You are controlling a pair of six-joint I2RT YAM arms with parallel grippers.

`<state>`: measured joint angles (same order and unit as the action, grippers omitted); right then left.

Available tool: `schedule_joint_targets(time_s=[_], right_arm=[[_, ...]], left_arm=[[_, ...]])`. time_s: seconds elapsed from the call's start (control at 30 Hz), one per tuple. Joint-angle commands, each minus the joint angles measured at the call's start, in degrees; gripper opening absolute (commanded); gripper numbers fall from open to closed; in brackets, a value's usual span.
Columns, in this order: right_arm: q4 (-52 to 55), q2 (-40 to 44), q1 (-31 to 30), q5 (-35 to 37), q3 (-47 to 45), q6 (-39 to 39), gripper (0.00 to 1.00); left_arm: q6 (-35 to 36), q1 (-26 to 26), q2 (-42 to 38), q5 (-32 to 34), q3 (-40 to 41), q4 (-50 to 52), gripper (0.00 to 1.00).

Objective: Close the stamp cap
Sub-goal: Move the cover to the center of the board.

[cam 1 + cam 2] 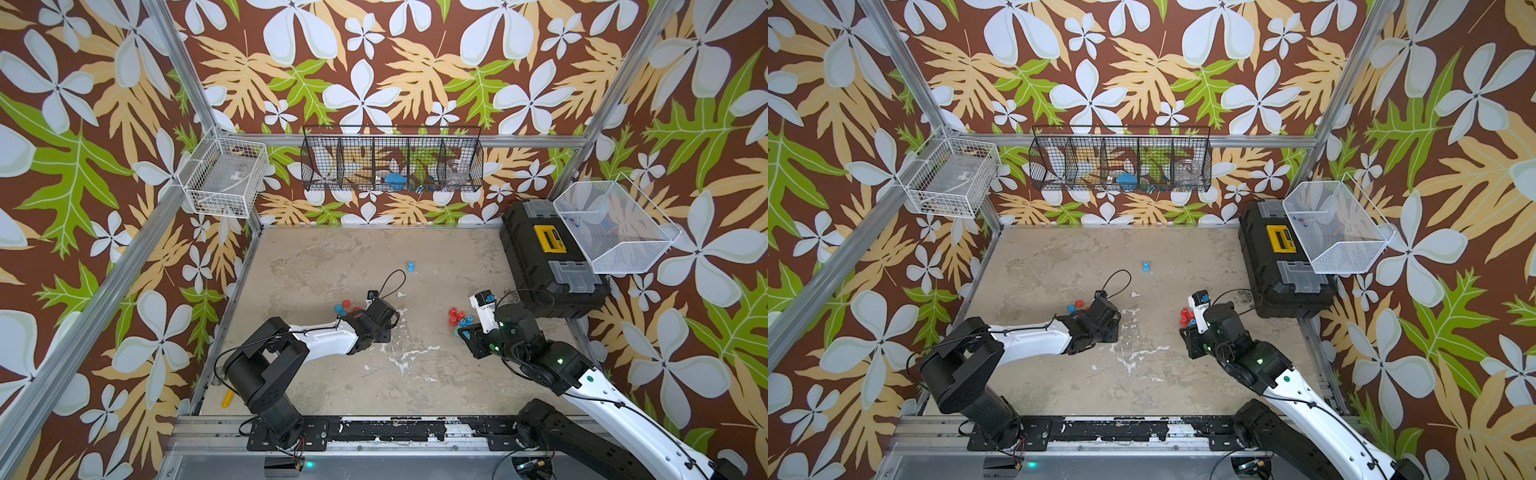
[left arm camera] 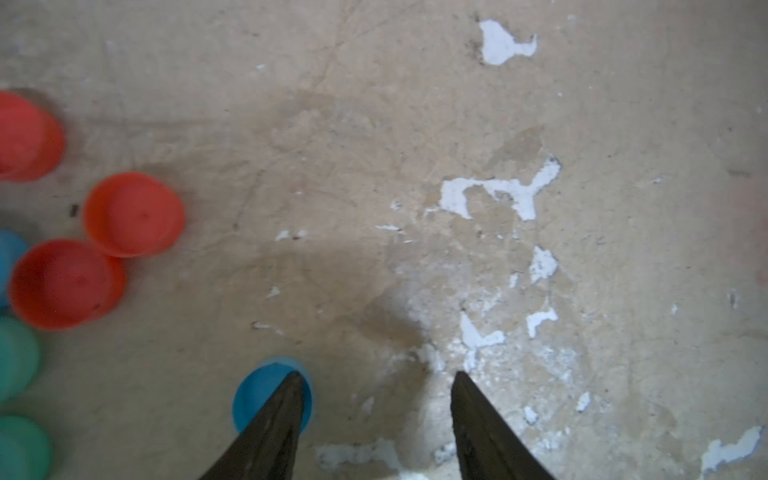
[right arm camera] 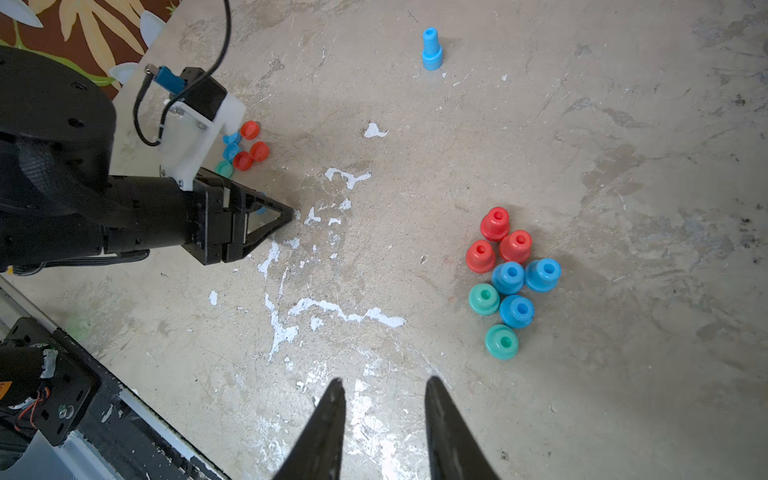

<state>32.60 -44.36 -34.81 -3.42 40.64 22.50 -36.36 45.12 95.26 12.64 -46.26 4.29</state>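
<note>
Table (image 1: 332,257): beige, worn surface with chipped white patches.
Black toolbox (image 1: 548,257): lies along the table's edge at a far corner.
Lone blue stamp (image 1: 410,267): upright, well apart from the toolbox, about level with its middle.
Stamp cluster (image 3: 509,278): three red, three blue, two green, upright and huddled together near the toolbox's near end.
Loose caps (image 3: 243,147): red, blue and green, beyond the cluster and farthest from the toolbox.

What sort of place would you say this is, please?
Probably a robot test cell: a metal frame with flower-print walls encloses a worn table, the left arm and right arm are bolted to a rail at its front, and a wire basket hangs on the back wall.
</note>
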Motion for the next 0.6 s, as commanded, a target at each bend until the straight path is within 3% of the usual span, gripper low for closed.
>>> schedule_joint_targets(time_s=[0.0,0.27,0.57], right_arm=[[-0.53,0.0,-0.02,0.08,0.31,0.66,0.34],[-0.57,-0.51,0.0,0.14,0.26,0.53,0.34],[-0.6,-0.78,0.0,0.09,0.23,0.52,0.34]], left_arm=[[-1.85,2.08,2.46,-1.7,-2.27,2.03,0.59],[-2.4,6.74,7.62,-1.53,-9.59,2.65,0.58],[-1.29,7.0,8.78,-1.66,-12.95,3.32,0.58]])
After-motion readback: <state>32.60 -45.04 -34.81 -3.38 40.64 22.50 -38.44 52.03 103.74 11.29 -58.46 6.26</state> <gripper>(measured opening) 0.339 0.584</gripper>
